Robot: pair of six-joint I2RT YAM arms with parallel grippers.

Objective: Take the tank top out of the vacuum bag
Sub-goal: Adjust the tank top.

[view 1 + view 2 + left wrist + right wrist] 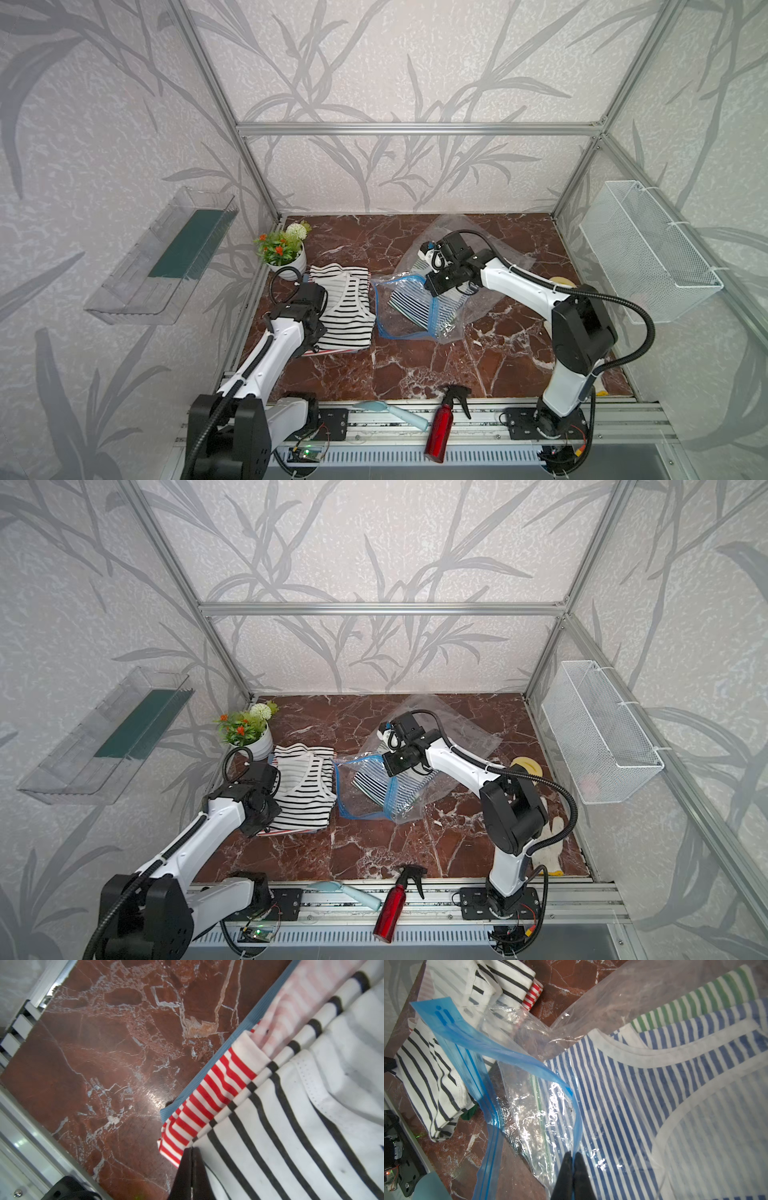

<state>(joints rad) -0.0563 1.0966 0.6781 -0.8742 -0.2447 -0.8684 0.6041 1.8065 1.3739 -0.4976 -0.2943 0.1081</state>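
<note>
**Right arm:** the right gripper (572, 1155) is pinching the blue zip strip (477, 1043) of the vacuum bag (529, 1109), its jaws pressing fully together on the plastic. The blue-striped tank top (623, 1095) is lying inside the bag, just ahead of and beside the fingertips. **Left arm:** the left gripper (191, 1150) is moving with jaws closed at the hem of the black-striped tank top (291, 1136), though whether any cloth is caught between them cannot be told.
</note>
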